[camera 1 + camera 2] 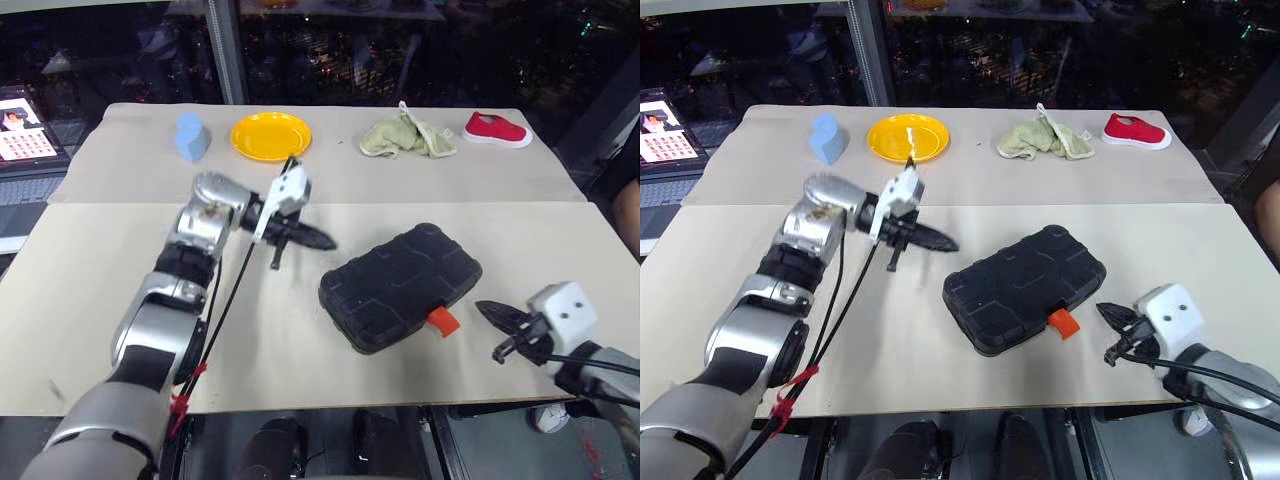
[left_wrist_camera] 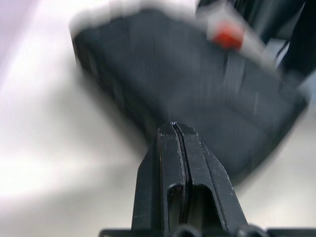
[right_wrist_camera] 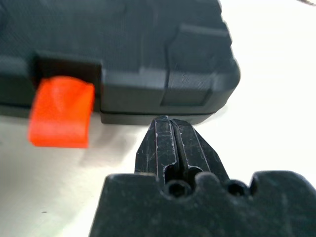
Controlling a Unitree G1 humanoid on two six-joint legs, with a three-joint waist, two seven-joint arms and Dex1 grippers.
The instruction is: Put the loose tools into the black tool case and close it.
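The black tool case [image 1: 402, 285] lies closed on the table, turned at an angle, its orange latch [image 1: 443, 320] sticking out at the near side. The loose tools are out of view. My left gripper [image 1: 318, 240] hangs shut and empty above the table, just left of the case and pointing right at it. My right gripper [image 1: 488, 310] is shut and empty near the front edge, a short way right of the latch; the right wrist view has the case's corner [image 3: 197, 74] and the orange latch [image 3: 61, 118] close ahead of its fingertips.
Along the far side of the table stand a blue object [image 1: 191, 136], a yellow plate [image 1: 271, 135], a crumpled green cloth [image 1: 407, 137] and a red shoe [image 1: 496, 130]. A laptop [image 1: 25, 150] sits off the table's left. A black cable runs along my left arm.
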